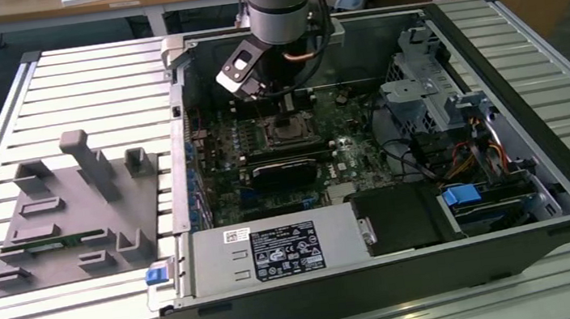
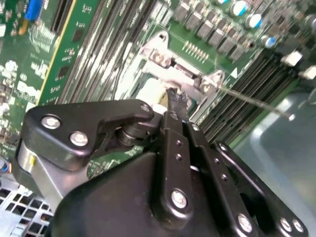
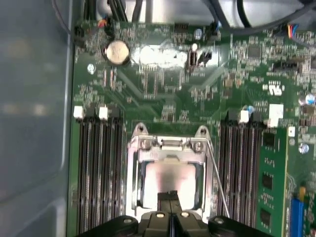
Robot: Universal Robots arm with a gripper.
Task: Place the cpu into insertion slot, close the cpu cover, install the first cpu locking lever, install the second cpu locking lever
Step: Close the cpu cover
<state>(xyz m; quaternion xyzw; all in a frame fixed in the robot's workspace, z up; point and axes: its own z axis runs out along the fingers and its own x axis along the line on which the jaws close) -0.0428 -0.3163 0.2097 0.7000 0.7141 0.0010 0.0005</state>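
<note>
- The cpu (image 3: 170, 175) is lying flat in the insertion slot (image 1: 287, 133). Its pale metal top is showing through the window of the cpu cover (image 3: 134, 168), which is lying down over it.
- The chip is probably light, stiff and fragile, with a smooth top that offers little grip. Its side edges are looking like the safest place to take hold.
- The gripper (image 3: 170, 197) is hanging at one edge of the cover with its fingers pressed together, gripping nothing. Whether it is touching the metal cannot be told.
- A thin wire lever (image 3: 217, 182) is running alongside the cover, angling away from it and seemingly unlatched.
- The slot is sitting near the middle of the motherboard (image 3: 163, 89), between two banks of memory slots (image 3: 98, 168), inside the computer case (image 1: 387, 277).
</note>
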